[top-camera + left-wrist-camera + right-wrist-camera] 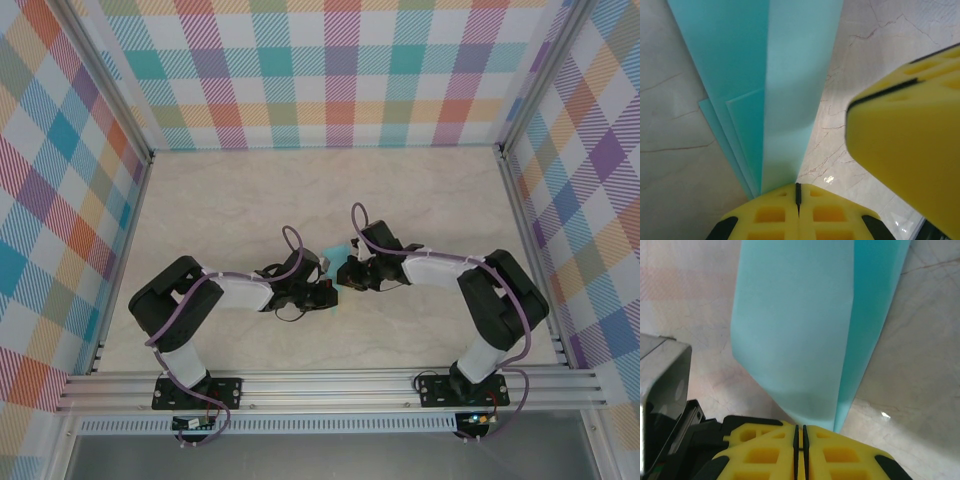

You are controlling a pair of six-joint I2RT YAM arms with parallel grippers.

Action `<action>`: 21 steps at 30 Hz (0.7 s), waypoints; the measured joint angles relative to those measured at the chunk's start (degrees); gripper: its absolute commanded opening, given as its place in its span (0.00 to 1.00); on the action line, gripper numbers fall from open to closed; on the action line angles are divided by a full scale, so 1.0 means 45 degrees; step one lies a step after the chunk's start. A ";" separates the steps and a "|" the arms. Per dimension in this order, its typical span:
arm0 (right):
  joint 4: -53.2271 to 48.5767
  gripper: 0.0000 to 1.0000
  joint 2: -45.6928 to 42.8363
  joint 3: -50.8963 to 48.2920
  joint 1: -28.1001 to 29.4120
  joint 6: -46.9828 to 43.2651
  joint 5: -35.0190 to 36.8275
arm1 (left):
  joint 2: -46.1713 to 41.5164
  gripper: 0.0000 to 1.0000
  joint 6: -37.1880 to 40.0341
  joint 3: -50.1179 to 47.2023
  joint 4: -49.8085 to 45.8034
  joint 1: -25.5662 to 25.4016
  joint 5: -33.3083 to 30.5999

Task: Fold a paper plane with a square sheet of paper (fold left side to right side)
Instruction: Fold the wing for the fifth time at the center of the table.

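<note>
Left gripper and right gripper, both closed on the folded turquoise paper, over marble table.

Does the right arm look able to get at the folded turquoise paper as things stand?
Yes, it seems so: the right hand is shut on the folded turquoise paper, with nothing between them. The left hand pinches the same paper close beside it, without blocking it.
</note>
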 measured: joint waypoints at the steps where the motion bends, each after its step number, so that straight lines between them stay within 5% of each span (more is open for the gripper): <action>1: 0.0078 0.14 0.0102 0.0005 0.0010 0.0039 0.0005 | 0.0000 0.00 0.0000 0.0000 0.0000 -0.0010 -0.0005; 21: -0.0335 0.15 0.1812 0.1341 0.0029 -0.0418 0.0981 | -0.0044 0.00 0.0000 0.0000 -0.0039 -0.0073 -0.0160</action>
